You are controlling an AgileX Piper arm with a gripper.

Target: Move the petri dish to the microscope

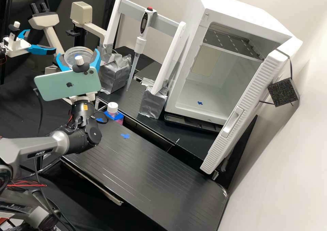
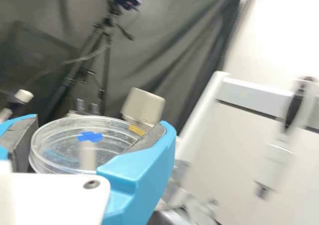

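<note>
Apparently mid-transfer, gripping the petri dish (image 2: pixel 89 136) by its sides in the wide-set tool (image 1: pixel 78 53); next, align with the microscope (image 1: pixel 44 20) beyond the tool, then lower.

The arm's forearm (image 1: pixel 25 146) is smooth grey, with a dark panel (image 1: pixel 41 153) bearing pale lettering. Its black wrist joint (image 1: pixel 80 110) carries a small yellow-orange sticker (image 1: pixel 85 107), thin red wires and a round, flat cap (image 1: pixel 94 134). The white gripper (image 1: pixel 78 55) has angular, bright blue fingers (image 2: pixel 144 165), dark grey pads (image 2: pixel 148 138) and a recessed screw (image 2: pixel 91 184).
</note>
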